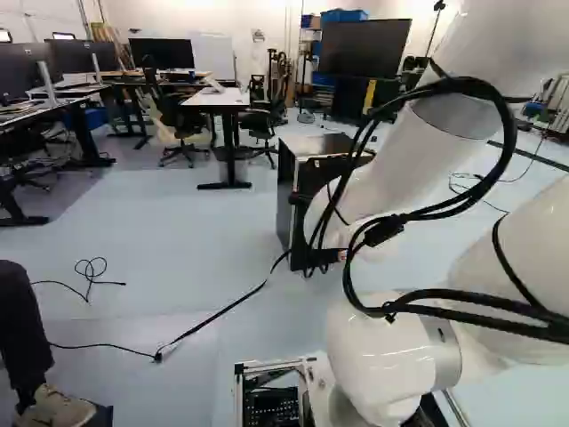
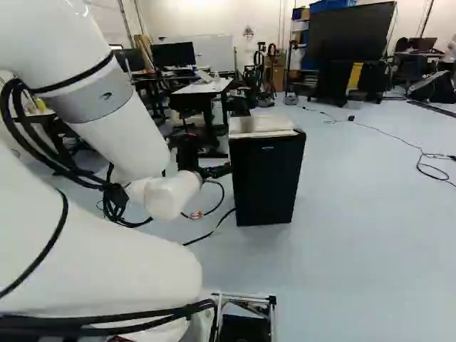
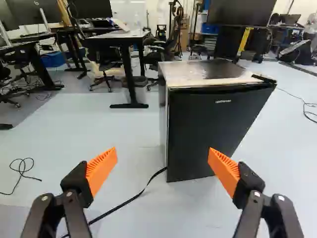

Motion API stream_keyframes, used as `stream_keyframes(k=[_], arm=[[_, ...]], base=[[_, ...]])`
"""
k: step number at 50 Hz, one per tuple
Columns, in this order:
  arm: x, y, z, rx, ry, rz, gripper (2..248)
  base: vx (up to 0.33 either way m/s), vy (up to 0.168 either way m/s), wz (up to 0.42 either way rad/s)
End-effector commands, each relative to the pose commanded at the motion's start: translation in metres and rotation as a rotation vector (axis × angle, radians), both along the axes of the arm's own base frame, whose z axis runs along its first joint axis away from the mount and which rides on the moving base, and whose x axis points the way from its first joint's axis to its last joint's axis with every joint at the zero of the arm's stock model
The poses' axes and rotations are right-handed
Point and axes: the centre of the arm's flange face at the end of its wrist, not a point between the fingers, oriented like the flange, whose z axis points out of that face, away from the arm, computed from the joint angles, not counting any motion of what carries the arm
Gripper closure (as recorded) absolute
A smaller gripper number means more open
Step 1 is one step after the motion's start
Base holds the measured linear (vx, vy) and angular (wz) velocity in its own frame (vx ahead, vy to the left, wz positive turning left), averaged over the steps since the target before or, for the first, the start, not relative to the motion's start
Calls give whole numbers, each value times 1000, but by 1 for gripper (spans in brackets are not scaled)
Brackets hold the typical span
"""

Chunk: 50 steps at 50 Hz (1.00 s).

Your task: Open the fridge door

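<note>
"Where's the fridge?"

"On the floor, at one o'clock from the hand in the wrist view. Its black door is closed, front turned our way."

"Is the hand touching it?"

"No, it's short of the door, fingers spread wide, orange pads well apart."

"What else is down there?"

"A black cord runs from near the fridge's lower corner towards seven o'clock, passing below the fingers. Looped cable lies at nine."

"And beyond?"

"A desk, at eleven, farther off than the fridge."
</note>
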Motion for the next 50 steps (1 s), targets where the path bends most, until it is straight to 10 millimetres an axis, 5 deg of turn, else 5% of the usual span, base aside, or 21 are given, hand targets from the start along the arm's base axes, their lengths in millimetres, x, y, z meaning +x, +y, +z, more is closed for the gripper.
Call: stream_keyframes(k=[50], arm=[[1, 0, 0, 0, 0, 0, 3]], base=[[12, 2, 13]])
